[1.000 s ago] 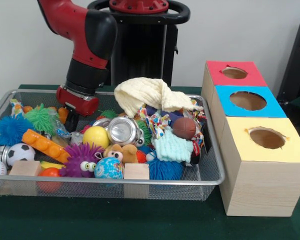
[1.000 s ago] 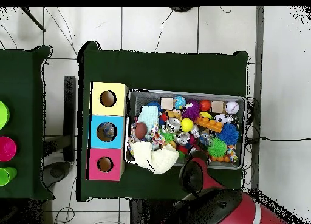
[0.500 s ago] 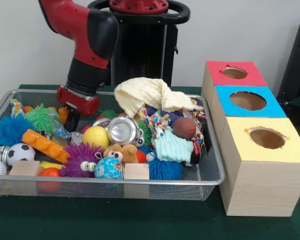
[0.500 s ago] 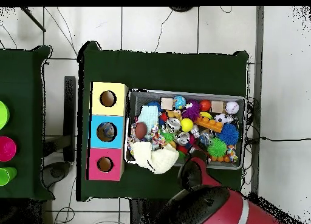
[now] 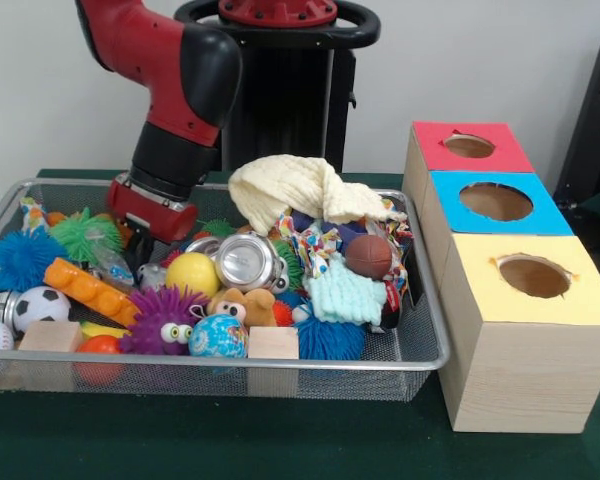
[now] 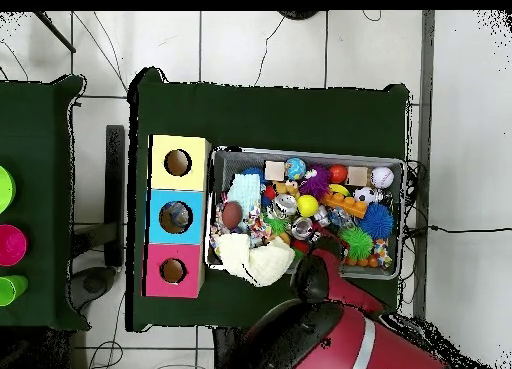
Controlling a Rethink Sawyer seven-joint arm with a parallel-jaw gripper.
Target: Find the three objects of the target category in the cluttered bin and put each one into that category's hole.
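While your red and black arm (image 5: 175, 90) leans down into the back left part of the wire mesh bin (image 5: 420, 350), its claw (image 5: 138, 246) is sunk among the toys, and you cannot tell whether it is apart or together. Only a dark tip shows below the red wrist block, just beside the spiky green ball (image 5: 80, 235) and a crinkled clear wrapper (image 5: 110, 262).

You have the bin on the dark green bench (image 5: 280, 440), packed full. Along its front edge lie two plain wooden blocks (image 5: 273, 343), a globe-printed ball (image 5: 218, 336), a purple furry toy with googly eyes (image 5: 163, 318) and a black and white football (image 5: 40, 305). Behind these you can see an orange toothed plastic bar (image 5: 88, 290), a yellow ball (image 5: 192, 273), a shiny metal can lying on its side (image 5: 246, 262) and a spiky blue ball (image 5: 20, 260). A cream knitted cloth (image 5: 300, 190) is heaped at the back, with a small brown rugby ball (image 5: 369, 256) and a pale turquoise knitted piece (image 5: 344, 292) in front of it.

Just beside the bin stands a wooden box with three round holes, topped red (image 5: 470, 146), blue (image 5: 495, 202) and yellow (image 5: 533, 276). From overhead, your arm (image 6: 330, 315) covers the bin's near edge (image 6: 300, 277).
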